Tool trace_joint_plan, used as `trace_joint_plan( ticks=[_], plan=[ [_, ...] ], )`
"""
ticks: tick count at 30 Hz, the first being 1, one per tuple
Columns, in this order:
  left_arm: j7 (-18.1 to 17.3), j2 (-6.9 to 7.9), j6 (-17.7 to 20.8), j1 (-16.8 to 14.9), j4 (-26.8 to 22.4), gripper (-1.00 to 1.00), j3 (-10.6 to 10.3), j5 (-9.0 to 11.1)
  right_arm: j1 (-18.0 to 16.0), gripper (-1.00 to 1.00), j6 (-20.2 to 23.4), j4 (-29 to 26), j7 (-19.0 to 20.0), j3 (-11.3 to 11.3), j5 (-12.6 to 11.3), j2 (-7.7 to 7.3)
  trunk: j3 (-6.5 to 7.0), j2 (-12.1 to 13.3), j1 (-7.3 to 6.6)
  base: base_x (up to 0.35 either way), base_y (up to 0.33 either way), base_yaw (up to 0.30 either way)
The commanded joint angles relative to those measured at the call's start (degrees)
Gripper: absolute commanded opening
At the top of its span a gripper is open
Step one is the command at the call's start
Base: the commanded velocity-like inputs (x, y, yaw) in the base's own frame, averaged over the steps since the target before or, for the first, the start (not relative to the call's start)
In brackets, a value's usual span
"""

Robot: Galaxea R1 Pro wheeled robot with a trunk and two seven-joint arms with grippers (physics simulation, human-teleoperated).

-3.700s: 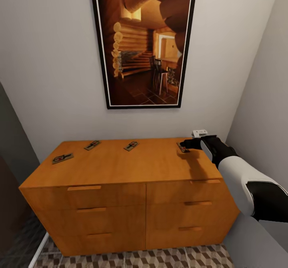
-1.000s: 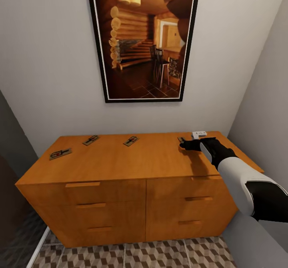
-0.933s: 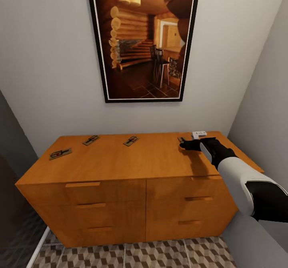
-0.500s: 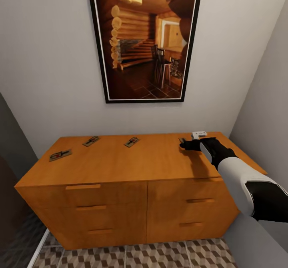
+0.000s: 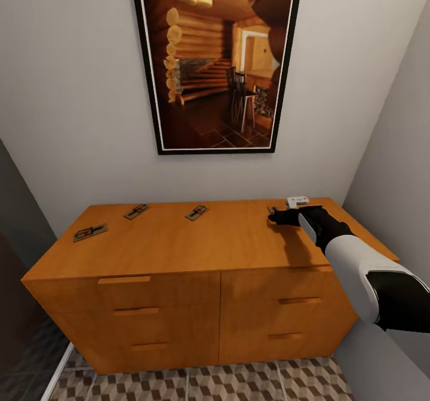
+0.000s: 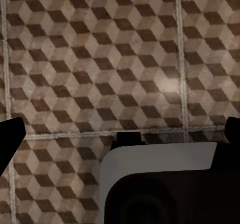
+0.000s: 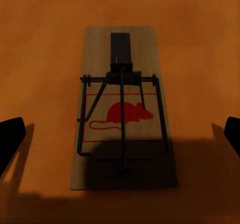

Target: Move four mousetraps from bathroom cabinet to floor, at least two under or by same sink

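Note:
The orange-brown cabinet (image 5: 179, 251) stands against the wall, all drawers shut. Three mousetraps lie on its top: one at the left end (image 5: 90, 232), one further back (image 5: 136, 211), one near the middle (image 5: 196, 212). Another mousetrap (image 5: 272, 210) lies at the right, partly covered by my right gripper (image 5: 278, 216). The right wrist view shows this mousetrap (image 7: 122, 119) flat on the wood, red mouse mark up, with my right gripper (image 7: 120, 136) open and a finger on either side. My left gripper (image 6: 120, 134) is open above the cube-patterned bathroom floor (image 6: 100, 58).
A tall framed picture (image 5: 215, 60) hangs above the cabinet. Walls close in on the right (image 5: 394, 150) and a dark panel on the left (image 5: 18, 257). A strip of patterned floor (image 5: 239, 383) shows before the cabinet.
The head view has shifted slightly. My right gripper stays open over the rightmost mousetrap, and the traps have not moved.

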Motion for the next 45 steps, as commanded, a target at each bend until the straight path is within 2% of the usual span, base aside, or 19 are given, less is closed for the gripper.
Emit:
trace_joint_plan(
  ticks=[1, 45],
  plan=[
    [0.0, 0.00, -0.1, 0.0, -0.1, 1.00, 0.0, 0.1, 0.0, 1.00, 0.3, -0.1, 0.3, 0.1, 0.4, -0.03, -0.05, 0.0, 0.00, 0.000, 0.000, 0.000],
    [0.0, 0.00, -0.1, 0.0, 0.0, 1.00, 0.0, 0.1, 0.0, 1.00, -1.2, 1.0, 0.3, 0.1, 0.4, -0.11, -0.05, 0.0, 0.00, 0.000, 0.000, 0.000]
  ],
)
